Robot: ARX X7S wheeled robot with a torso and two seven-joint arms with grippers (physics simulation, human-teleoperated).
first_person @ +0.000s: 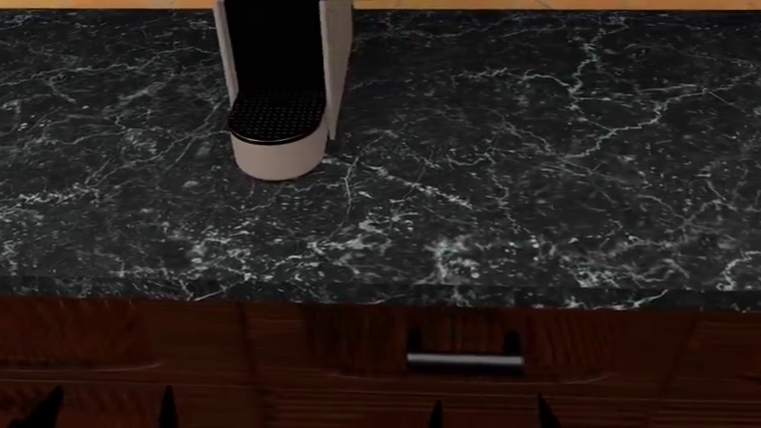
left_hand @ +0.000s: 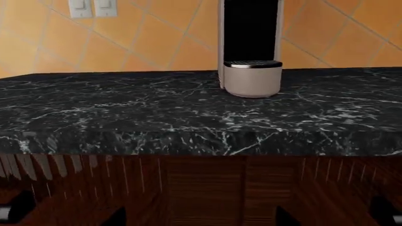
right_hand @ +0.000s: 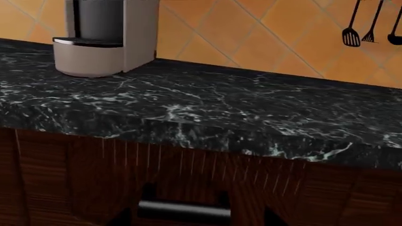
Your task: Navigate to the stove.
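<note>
— What's on the counter [first_person: 535,178]?
— A coffee maker [first_person: 276,89] near the back edge, left of the middle, with wall switches [left_hand: 92,8] above it to the left. Right of that the black marble top runs to hanging utensils [right_hand: 370,26] on the tiled wall [right_hand: 264,37].
— Below the front edge?
— Dark wood and a drawer handle [first_person: 465,360].
— The stove?
— Not in any view.
— And the grippers?
— Both show, fingertips apart at the bottom of each wrist view; dark tips at the bottom of the head view may be fingers too.
</note>
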